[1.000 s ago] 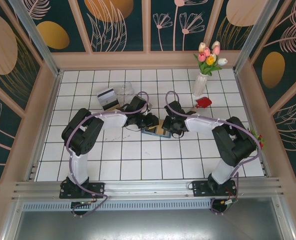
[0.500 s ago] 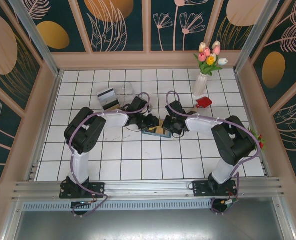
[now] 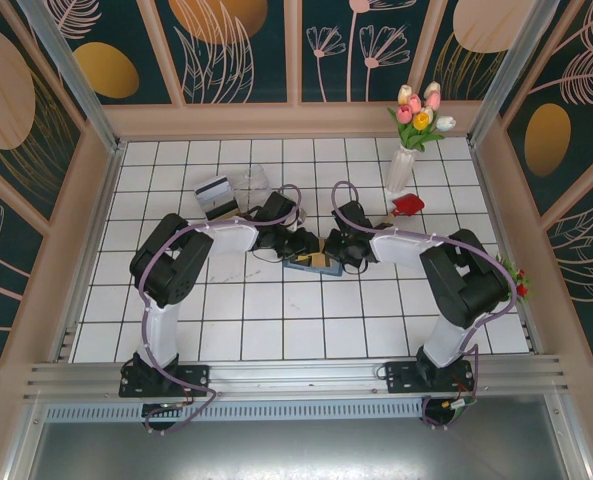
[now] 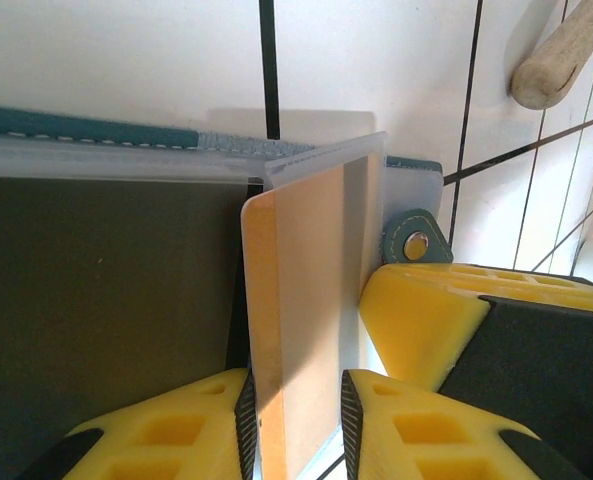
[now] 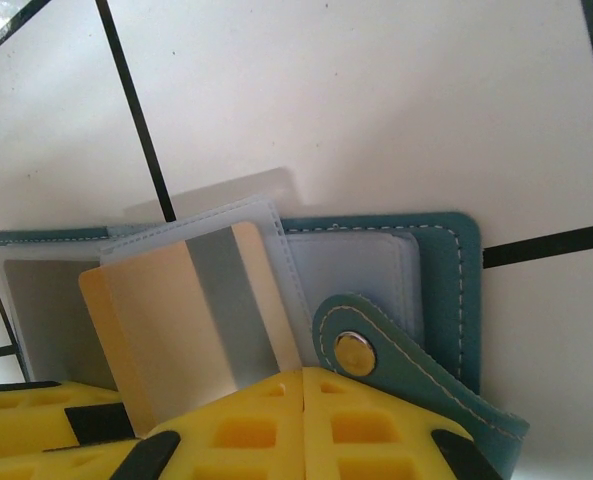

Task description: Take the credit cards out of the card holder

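My left yellow fingers (image 4: 146, 435) were open around a tan credit card (image 4: 306, 300), sticking partway out of the teal card holder (image 4: 86, 125) and its clear sleeve (image 4: 368, 180).

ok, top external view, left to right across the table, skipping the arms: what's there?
Striped card → clear plastic box → card holder → vase of tulips.

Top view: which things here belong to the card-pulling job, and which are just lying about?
Job:
- card holder
- tan card at its clear sleeve
- striped card lying out on the tiles

Lying about:
- vase of tulips
- small red object
- clear plastic box
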Motion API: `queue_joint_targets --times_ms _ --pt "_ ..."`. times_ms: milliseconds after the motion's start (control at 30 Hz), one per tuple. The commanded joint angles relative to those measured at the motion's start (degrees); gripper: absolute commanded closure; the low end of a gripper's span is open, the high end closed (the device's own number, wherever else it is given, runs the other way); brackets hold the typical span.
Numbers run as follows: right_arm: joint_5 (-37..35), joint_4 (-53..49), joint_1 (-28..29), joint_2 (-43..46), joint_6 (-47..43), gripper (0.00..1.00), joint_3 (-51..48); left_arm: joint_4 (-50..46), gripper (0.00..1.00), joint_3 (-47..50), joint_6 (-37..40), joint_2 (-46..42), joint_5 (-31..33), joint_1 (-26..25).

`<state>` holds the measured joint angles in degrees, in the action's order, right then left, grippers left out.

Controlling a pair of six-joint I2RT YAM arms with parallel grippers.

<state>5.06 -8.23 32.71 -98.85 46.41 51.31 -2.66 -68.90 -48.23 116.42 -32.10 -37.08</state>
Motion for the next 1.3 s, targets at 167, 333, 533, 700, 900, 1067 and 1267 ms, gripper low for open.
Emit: queue_joint_targets --times_ms 167,333,533,700,900,1067,1267 --pt "-0.81 -4.42 -0.4 -4.08 -1.02 0.91 -3.06 -1.68 0.75 0.03 2.19 1.0 0.28 0.31" --pt "-1.28 -4.87 -0.45 -3.69 -0.89 0.92 -3.32 0.43 0.81 1.83 2.26 -0.54 -1.01 0.9" --pt "-1.28 -4.8 -0.44 -3.76 -0.72 0.92 -3.39 4.73 0.88 4.21 1.81 -2.72 -2.97 1.21" --pt "-1.5 -4.44 -0.46 -3.91 -0.33 0.92 -3.61 4.88 0.95 4.65 2.68 -2.97 -3.38 1.54" --pt "-3.01 -5.3 -0.54 -3.44 0.25 0.92 -3.87 4.56 1.0 5.86 4.13 -4.39 -3.65 2.67" --pt "-3.38 -5.48 -0.89 -2.55 0.52 0.92 -4.26 2.55 1.0 7.06 6.38 -6.61 -3.2 4.0" --pt "-2.35 -5.0 -1.01 -1.43 0.19 0.92 -4.07 -1.4 1.0 7.29 9.48 -8.53 -2.73 4.95"
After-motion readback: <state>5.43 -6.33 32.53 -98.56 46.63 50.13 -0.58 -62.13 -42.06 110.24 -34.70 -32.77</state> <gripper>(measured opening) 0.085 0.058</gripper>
